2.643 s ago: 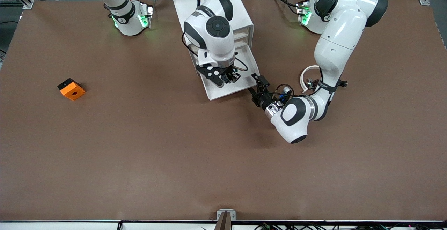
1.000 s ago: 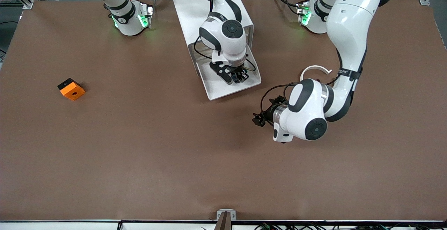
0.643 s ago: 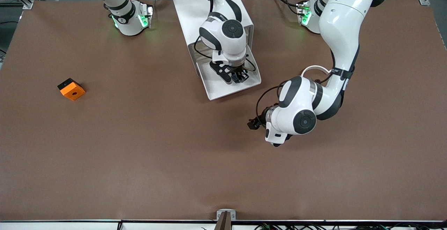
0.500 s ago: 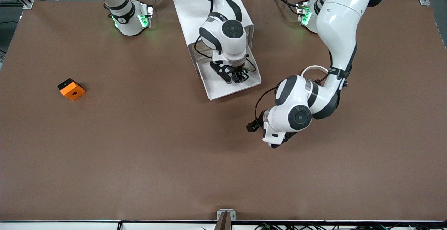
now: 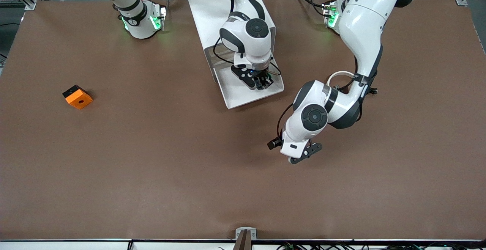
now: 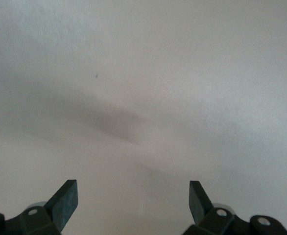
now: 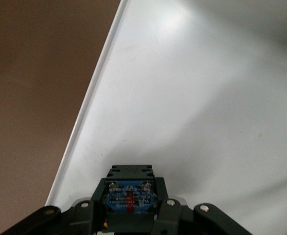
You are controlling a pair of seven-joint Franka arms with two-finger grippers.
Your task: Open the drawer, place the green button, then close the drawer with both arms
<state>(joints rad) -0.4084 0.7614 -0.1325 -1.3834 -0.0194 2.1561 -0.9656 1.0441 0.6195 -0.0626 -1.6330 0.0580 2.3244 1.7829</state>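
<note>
Already the drawer [image 5: 248, 90] is open; the right gripper [image 5: 262, 84] hangs over it, pinching what seems the button [image 7: 129, 199]. Release and closing remain. Left gripper [image 6: 132, 201], fingers wide, waits over bare tabletop [image 5: 190, 174].

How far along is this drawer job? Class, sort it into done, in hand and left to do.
Done: the drawer stands pulled out of the cabinet. In hand: the right claw, shut on the button, is over the tray. Left: releasing the button and closing the drawer. The left claw is open over bare table.
</note>
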